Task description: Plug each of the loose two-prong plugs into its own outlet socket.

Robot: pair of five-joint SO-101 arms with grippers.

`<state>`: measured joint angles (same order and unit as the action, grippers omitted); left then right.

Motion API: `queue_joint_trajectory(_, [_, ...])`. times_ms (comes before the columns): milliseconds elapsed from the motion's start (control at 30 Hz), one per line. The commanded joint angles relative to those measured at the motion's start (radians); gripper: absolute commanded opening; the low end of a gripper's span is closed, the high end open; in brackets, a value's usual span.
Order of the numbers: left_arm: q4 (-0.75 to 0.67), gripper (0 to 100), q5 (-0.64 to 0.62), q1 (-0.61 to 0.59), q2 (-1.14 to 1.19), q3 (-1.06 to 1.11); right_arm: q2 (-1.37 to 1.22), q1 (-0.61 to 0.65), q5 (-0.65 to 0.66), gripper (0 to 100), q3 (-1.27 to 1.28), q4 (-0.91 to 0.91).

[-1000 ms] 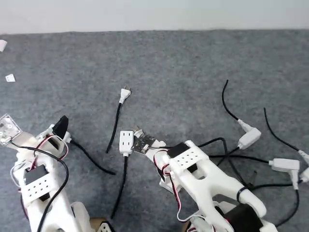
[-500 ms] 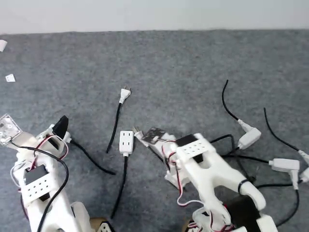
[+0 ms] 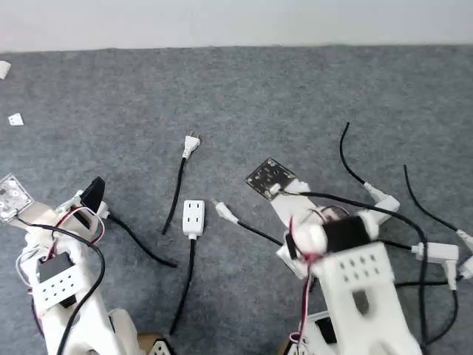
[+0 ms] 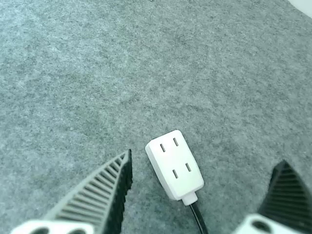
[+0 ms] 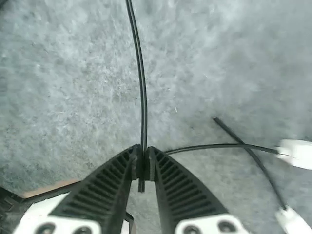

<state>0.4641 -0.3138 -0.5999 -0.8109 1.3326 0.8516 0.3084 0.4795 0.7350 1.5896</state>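
A white outlet socket lies on the grey carpet, its slots facing up; in the left wrist view the socket sits between my left gripper's open fingers, a little beyond them. In the high view my left gripper is left of the socket. A two-prong plug lies just right of the socket, and its black cable runs under the right arm. My right gripper is shut on a thin black cable. Another plug lies farther back.
More white plugs with black cords lie tangled at the right side of the carpet. White plugs also lie beside the right gripper. Two small white scraps rest at the far left, before a pale wall.
The right arm has lifted and moved slightly away from the socket to the right. The plug beside the socket slid slightly right. The left arm kept still.
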Motion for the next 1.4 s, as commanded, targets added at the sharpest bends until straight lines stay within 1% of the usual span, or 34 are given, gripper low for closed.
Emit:
queue_joint_trajectory(0, [-0.025,41,-0.006,0.003,-0.017,-0.01,0.076,-0.012,0.011,0.8,-0.098,0.071])
queue_joint_trajectory(133, [-0.02,41,-0.006,0.003,-0.017,-0.01,0.05,-0.012,0.011,0.8,-0.123,0.041])
queue_joint_trajectory(233, [-0.02,41,-0.006,0.003,-0.017,-0.01,0.022,-0.012,0.005,0.8,-0.212,0.013])
queue_joint_trajectory(367, [-0.023,41,-0.006,0.003,-0.017,-0.01,-0.031,-0.012,0.005,0.8,-0.462,0.113])
queue_joint_trajectory(467, [-0.023,41,-0.006,0.003,-0.017,-0.01,-0.14,-0.012,0.005,0.8,-0.671,0.209])
queue_joint_trajectory(567, [-0.023,41,-0.006,0.003,-0.017,-0.01,-0.245,-0.03,0.009,0.9,-0.721,0.209])
queue_joint_trajectory(633, [-0.023,41,-0.006,0.003,-0.017,-0.01,-0.312,-0.019,0.023,1.5,-0.663,0.206])
queue_joint_trajectory(800, [-0.025,41,-0.006,0.003,-0.017,-0.01,-0.418,-0.012,0.152,8.7,-0.397,0.191])
queue_joint_trajectory(967, [-0.025,41,-0.006,0.003,-0.017,-0.01,-0.387,-0.061,0.293,8.8,-0.091,0.07])
queue_joint_trajectory(1033, [-0.025,41,-0.006,0.003,-0.017,-0.01,-0.381,-0.081,0.347,11.3,0.012,0.035])
queue_joint_trajectory(1100, [-0.025,41,-0.006,0.003,-0.017,-0.01,-0.381,-0.096,0.382,16.1,0.11,-0.021])
queue_joint_trajectory(1200, [-0.025,41,-0.006,0.003,-0.017,-0.01,-0.381,-0.114,0.416,21.7,0.218,-0.131])
queue_joint_trajectory(1267, [-0.025,41,-0.006,0.003,-0.017,-0.01,-0.381,-0.114,0.425,21.7,0.25,-0.176])
queue_joint_trajectory(1367, [-0.025,41,-0.006,0.003,-0.017,-0.01,-0.381,-0.114,0.42,19.2,0.261,-0.237])
